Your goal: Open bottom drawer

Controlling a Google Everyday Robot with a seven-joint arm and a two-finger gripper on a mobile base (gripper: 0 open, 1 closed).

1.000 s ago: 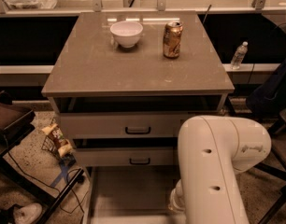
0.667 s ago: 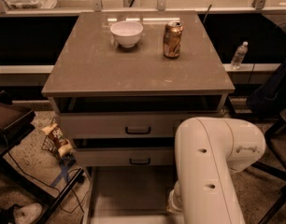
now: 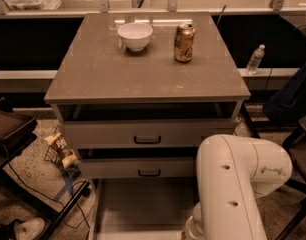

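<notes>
Nudges the arm (image 3: 243, 184) at 5 o'clock only slightly; leaves the bottom drawer (image 3: 143, 209) pulled out at 6 o'clock, likely done. Gripper hidden underneath, grasp impossible to tell.

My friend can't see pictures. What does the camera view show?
The bottom drawer of a grey-beige cabinet is pulled out, showing its flat pale inside, and the robot's white arm bends over its right side. The gripper is out of view. A white bowl and a drink can stand on the cabinet top.

Dim warm light glares along the worktop's (image 3: 143, 74) far edge, shadow beneath; the gripper lies unseen beyond the arm (image 3: 238, 184).
</notes>
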